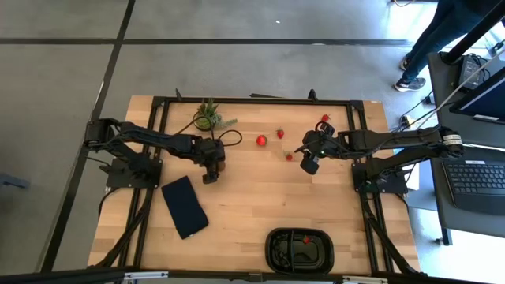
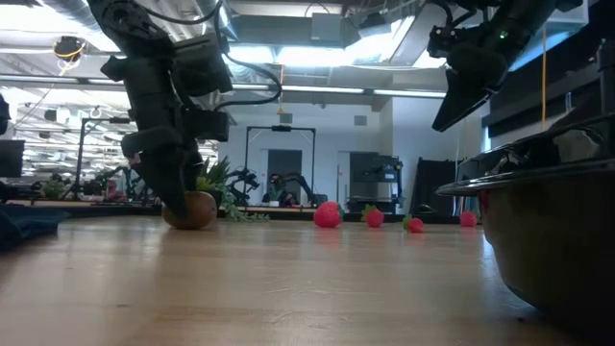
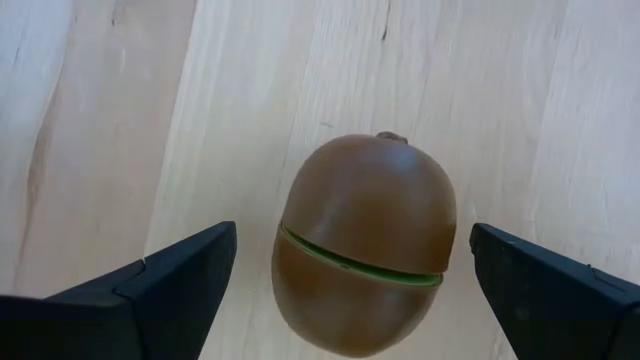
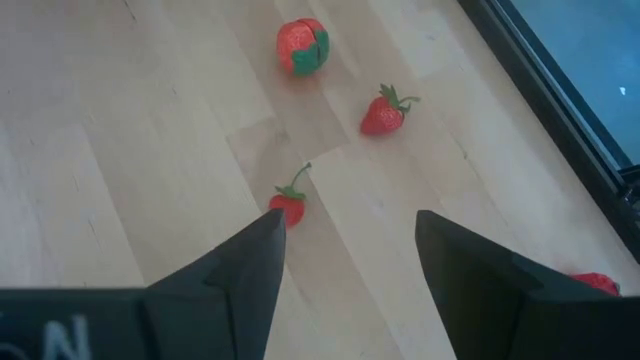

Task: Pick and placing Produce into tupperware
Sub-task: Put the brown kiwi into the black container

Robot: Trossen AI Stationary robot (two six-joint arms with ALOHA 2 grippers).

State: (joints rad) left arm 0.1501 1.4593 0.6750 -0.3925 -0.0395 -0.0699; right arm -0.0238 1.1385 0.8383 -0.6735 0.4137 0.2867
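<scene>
Kiwi (image 3: 364,245), brown with a green seam around its middle, lies on the wooden table (image 1: 252,205) at about ten o'clock from the table's centre, just beside the potted plant (image 1: 207,116). Left gripper (image 1: 213,167) is down over it, fingers spread wide on either side and not touching the fruit; the low view shows the fingertips at table level against the kiwi's near side. Right gripper (image 1: 309,160) hangs above the table at roughly two o'clock, fingers about half open, with a small strawberry (image 4: 289,205) just beside one fingertip. Further produce sits at twelve to one o'clock: a round red fruit (image 1: 261,140) with a green leafy cap, a second strawberry (image 1: 280,134), and another red piece (image 1: 324,118) near the far right edge. Tupperware (image 1: 300,251) stands at five o'clock by the near edge, one red piece (image 1: 307,239) inside. Navy slab (image 1: 185,207) lies at eight o'clock.
</scene>
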